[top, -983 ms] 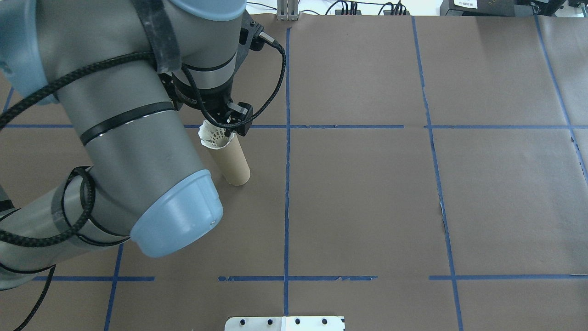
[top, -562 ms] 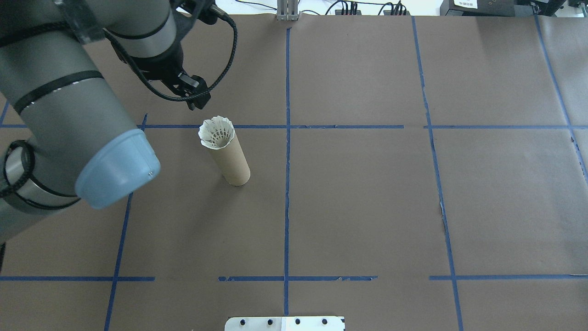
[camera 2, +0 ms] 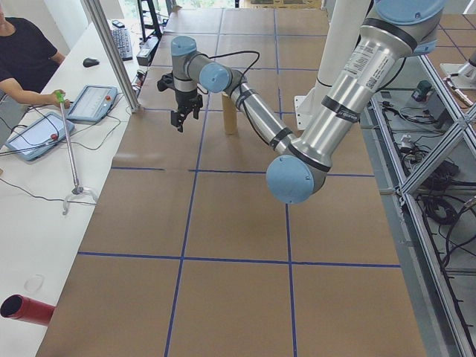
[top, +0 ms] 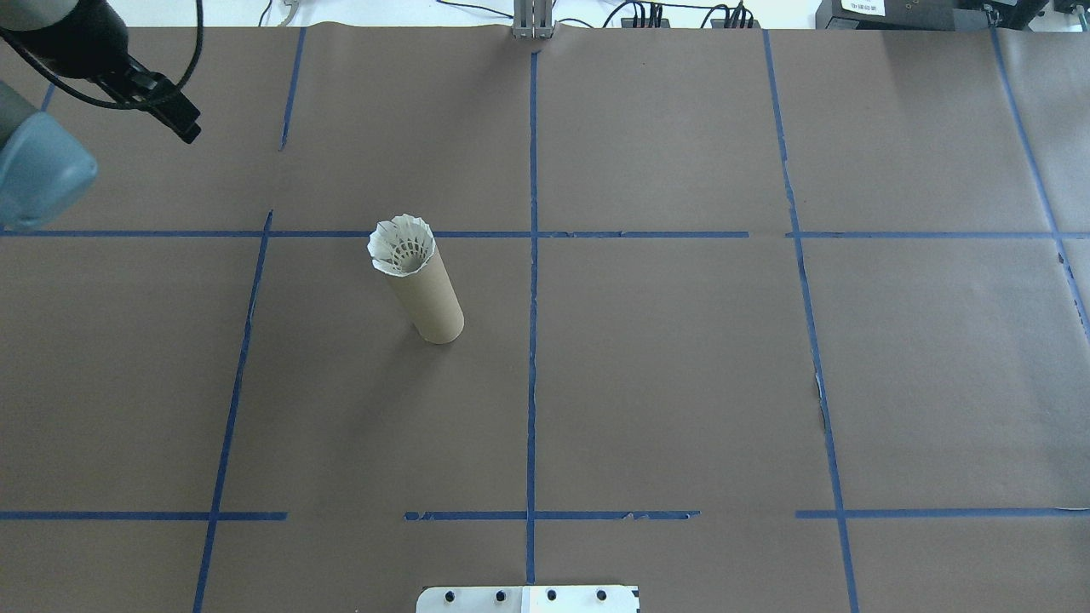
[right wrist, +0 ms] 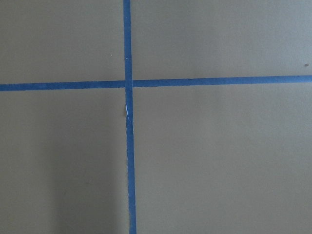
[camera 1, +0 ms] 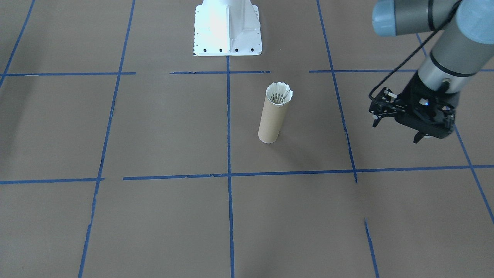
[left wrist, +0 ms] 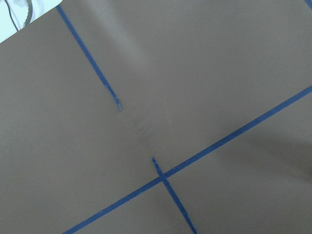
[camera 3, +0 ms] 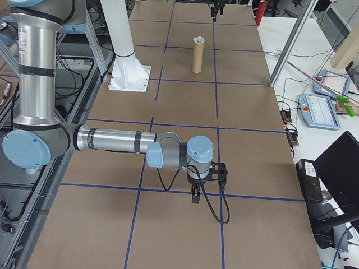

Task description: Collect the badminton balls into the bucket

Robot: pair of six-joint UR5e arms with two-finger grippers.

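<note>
A tan cardboard tube, the bucket [top: 430,302] [camera 1: 270,123], stands upright on the brown table. A white feather shuttlecock, the badminton ball [top: 400,247] [camera 1: 279,94], sits in its top opening with the skirt flaring above the rim. My left gripper [camera 1: 395,133] hovers well off to the side of the tube, open and empty; in the overhead view it shows at the upper left. My right gripper [camera 3: 196,196] appears only in the exterior right view, high over the table far from the tube; I cannot tell its state.
The white robot base [camera 1: 227,27] stands behind the tube. Blue tape lines [top: 532,340] divide the brown paper table into squares. A person [camera 2: 22,52] sits at a side table with tablets [camera 2: 93,103] beyond the table's far edge.
My left gripper has drawn away from the tube's top, moving far to the overhead view's upper left. The shuttlecock stays in the tube's mouth.
</note>
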